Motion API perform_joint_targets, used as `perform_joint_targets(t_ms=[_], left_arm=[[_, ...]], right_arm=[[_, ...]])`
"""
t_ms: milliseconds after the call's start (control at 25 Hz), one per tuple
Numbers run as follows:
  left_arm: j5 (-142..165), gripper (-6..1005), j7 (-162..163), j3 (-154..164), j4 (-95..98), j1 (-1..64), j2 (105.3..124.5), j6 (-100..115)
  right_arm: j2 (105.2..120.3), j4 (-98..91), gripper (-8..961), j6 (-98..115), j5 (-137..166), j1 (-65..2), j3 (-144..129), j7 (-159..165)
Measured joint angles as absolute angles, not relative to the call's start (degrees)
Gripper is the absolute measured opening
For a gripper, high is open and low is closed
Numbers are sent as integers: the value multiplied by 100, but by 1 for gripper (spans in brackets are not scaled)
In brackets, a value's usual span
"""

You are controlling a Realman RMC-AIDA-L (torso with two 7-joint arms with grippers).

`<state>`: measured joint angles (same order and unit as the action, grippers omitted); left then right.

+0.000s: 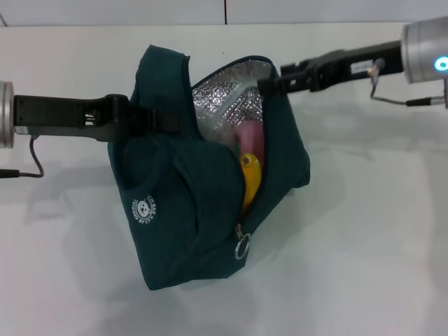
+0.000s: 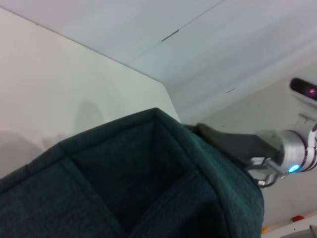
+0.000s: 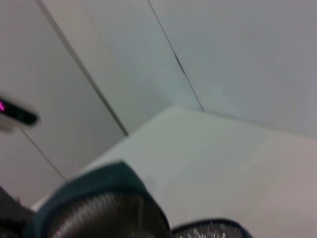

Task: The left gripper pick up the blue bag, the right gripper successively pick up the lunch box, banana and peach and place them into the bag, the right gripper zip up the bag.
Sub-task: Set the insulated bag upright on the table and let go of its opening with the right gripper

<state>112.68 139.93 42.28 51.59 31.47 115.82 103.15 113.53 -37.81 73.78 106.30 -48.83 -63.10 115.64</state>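
**Zip pull hangs low at the near end of the mouth, right gripper sits at the far top edge**

The blue bag hangs tilted above the bench, held from the robot's left side; the left gripper is closed on the bag's fabric near a handle loop, its fingers buried in the cloth; the mouth gapes open, showing the silver foil lining; inside it the peach shows pink above the banana, whose yellow end pokes toward the opening; the lunch box cannot be made out with certainty, and I judge it is in the bag too.

The right gripper reaches in from the robot's right and rests at the upper rim of the mouth, touching or just over the edge of the lining; whether its fingers are open or pinched on the rim cannot be told from these views.

The relation that matters is this: the open seam runs as a long slant from the top rim, where the right gripper is, down to the ring zipper pull at the lower near end; so the pull lies well apart from the right gripper, below it and toward the robot; the left gripper is somewhat nearer, but is occupied; packing looks done, and zipping, in my judgement, calls for the right gripper to drop along that slant to the ring.
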Motion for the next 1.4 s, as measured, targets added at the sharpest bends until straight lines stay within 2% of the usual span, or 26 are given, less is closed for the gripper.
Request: perform_joint_targets(t_ms=[200, 600, 800, 1040, 1400], left_arm=[[11268, 37, 13989, 4228, 5159, 3143, 11589, 10313], [11267, 37, 13990, 4228, 5159, 3104, 11592, 10309], [11268, 37, 13992, 4228, 5159, 3101, 11588, 10310], [11268, 37, 13992, 4228, 5159, 3102, 11578, 10315], [11268, 37, 13992, 4228, 5159, 3087, 11575, 10319]], right_arm=[[11505, -3772, 812, 7321, 11004, -4934, -6311, 11734], [11519, -3853, 807, 7305, 10977, -4876, -6305, 11862], [11541, -3915, 617, 7301, 10882, -4801, -6309, 11538], [11563, -3929, 459, 7371, 10822, -4791, -6318, 11374], [11572, -3929, 340, 7606, 10353, -4764, -6319, 10919]])
